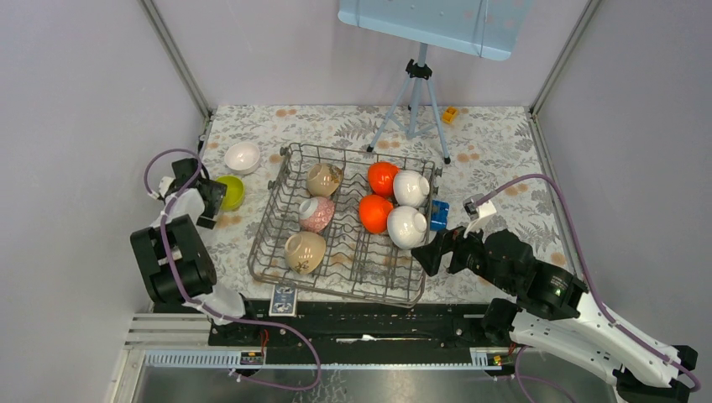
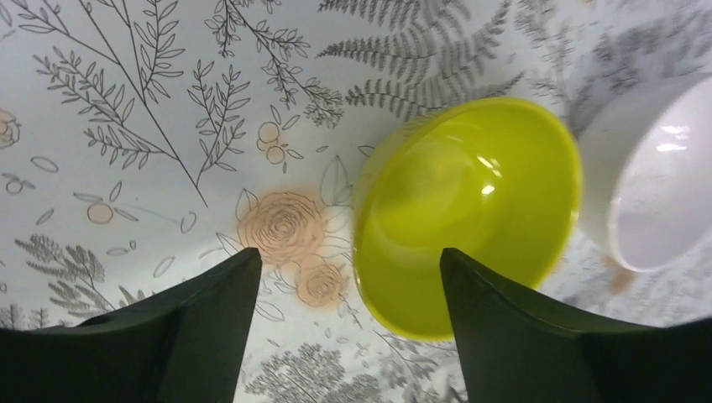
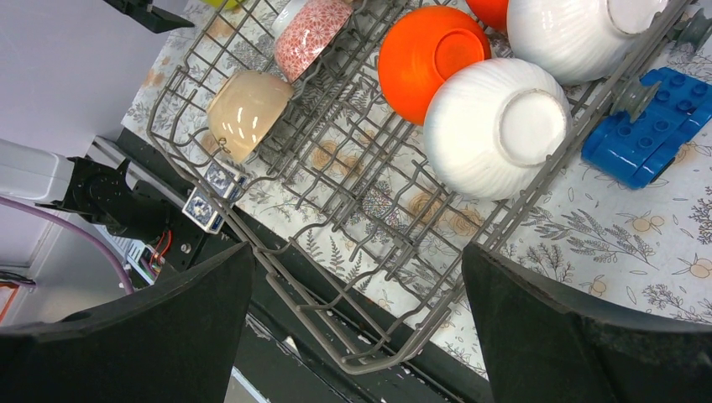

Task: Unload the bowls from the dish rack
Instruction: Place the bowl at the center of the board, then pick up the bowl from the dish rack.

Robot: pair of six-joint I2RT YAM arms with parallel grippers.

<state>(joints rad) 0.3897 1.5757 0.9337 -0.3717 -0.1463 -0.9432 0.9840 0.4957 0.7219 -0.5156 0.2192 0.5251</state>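
The grey wire dish rack stands mid-table and also shows in the right wrist view. In it lie two beige bowls, a pale pink bowl, two orange-red bowls and two white bowls. A lime-yellow bowl and a white bowl sit on the cloth left of the rack. My left gripper is open and empty just above the lime bowl. My right gripper is open and empty over the rack's near right corner, by the nearer white bowl.
A blue block lies against the rack's right side. A grey tripod with a pale blue board stands at the back, with a small yellow block beside it. A patterned card lies at the rack's front edge.
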